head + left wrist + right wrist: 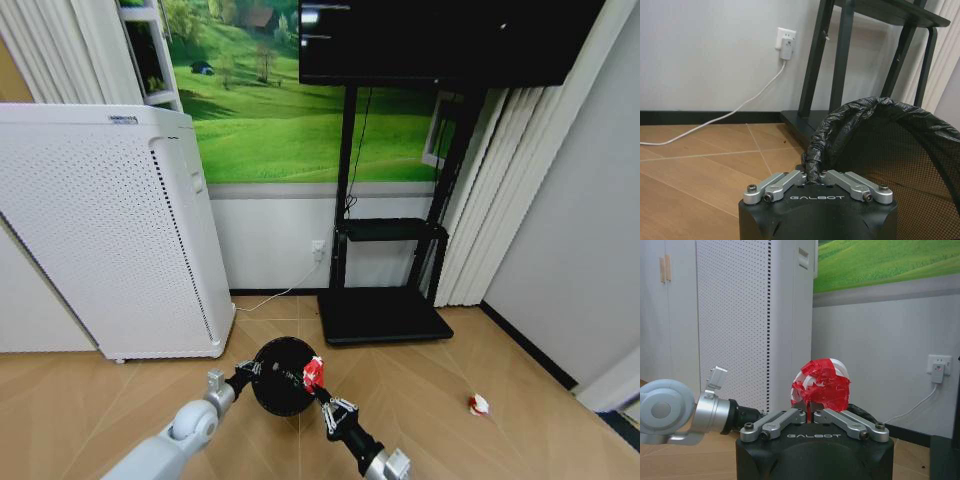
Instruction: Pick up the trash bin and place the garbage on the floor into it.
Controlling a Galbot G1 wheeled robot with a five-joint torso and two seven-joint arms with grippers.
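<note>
Left tool pinches lined rim of trash bin, holding it off floor as catch. Right tool grips red-and-white scrap at bin's rim, apparently ready to drop. Second scrap lies on floor, well apart.

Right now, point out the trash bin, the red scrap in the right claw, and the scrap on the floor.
trash bin (280, 378), head view, dark inside.
red scrap (821, 385), right wrist view, crumpled front.
floor scrap (479, 404), head view, its middle.
</note>
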